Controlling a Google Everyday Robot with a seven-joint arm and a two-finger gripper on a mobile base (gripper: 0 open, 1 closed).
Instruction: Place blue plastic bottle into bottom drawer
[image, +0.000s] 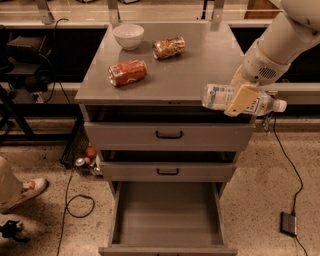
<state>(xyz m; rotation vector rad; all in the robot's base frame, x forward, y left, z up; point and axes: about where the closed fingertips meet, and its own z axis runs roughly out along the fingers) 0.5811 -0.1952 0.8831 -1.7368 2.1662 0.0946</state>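
At the far left, a person's sneaker (24, 190) rests on the speckled floor. On the grey cabinet top (200, 65) an orange-red can (127, 73) lies on its side, with a white bowl (128, 36) behind it and a gold-brown crinkled can (169, 47) further right. Below, the bottom drawer (167, 215) stands pulled out – its plain grey interior exposed. At the cabinet's front right corner, the gripper (240, 102) is clamped around the blue plastic bottle (216, 96) – held sideways at the top's front edge, white cap pointing right, well above the open drawer.
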